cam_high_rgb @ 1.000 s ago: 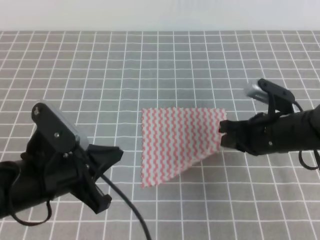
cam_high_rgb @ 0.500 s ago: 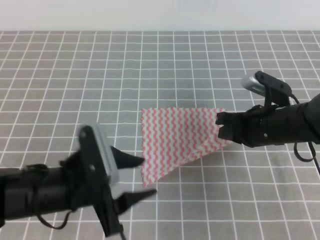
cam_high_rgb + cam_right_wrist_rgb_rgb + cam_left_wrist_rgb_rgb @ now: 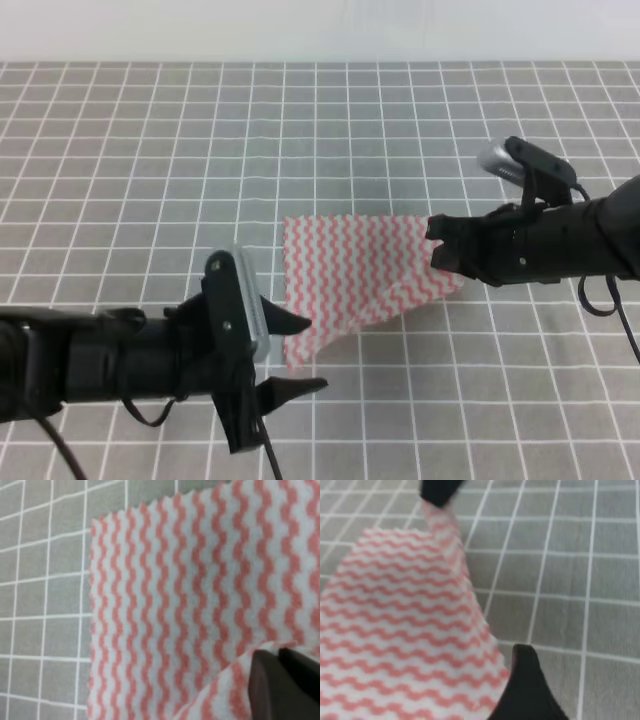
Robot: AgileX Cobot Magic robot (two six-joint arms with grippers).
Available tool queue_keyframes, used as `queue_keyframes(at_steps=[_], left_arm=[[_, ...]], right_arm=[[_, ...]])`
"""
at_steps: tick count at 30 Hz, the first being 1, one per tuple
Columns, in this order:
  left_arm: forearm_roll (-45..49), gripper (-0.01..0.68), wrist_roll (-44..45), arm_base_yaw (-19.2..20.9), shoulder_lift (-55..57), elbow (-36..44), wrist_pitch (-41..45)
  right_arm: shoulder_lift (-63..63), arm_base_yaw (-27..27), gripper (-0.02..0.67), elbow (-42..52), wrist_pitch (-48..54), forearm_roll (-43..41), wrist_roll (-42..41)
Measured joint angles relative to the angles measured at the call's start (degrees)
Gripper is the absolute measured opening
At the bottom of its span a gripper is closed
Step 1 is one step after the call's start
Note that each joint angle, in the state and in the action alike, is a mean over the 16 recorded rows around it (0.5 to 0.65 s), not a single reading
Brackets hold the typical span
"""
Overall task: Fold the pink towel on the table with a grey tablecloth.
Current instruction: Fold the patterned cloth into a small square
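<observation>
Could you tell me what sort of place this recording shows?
Probably a lab test bench: a table under a gridded grey cloth, a plain pale wall behind, and only a pink towel between the left gripper and right gripper.

Pink towel (image 3: 190, 605) runs off right wrist frame's right and bottom edges — right gripper (image 3: 285, 680) fingertips cropped, blurred.

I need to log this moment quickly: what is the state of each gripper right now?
Left gripper: open, jaws spread at the near corner of the pink towel, holding nothing.
Right gripper: closed on the towel's right corner, lifted off the table.
</observation>
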Motion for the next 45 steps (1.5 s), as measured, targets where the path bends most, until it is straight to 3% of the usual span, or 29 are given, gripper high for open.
queue_keyframes(at_steps=[27, 45], left_arm=[[-0.17, 0.437, 4.32, -0.09, 11.54, -6.19, -9.06], [-0.43, 0.253, 4.68, -0.09, 13.18, -8.11, -12.09]], right_arm=[[0.57, 0.0, -0.015, -1.46, -0.43, 0.25, -0.64], [0.76, 0.0, -0.015, -1.46, -0.22, 0.32, -1.35]])
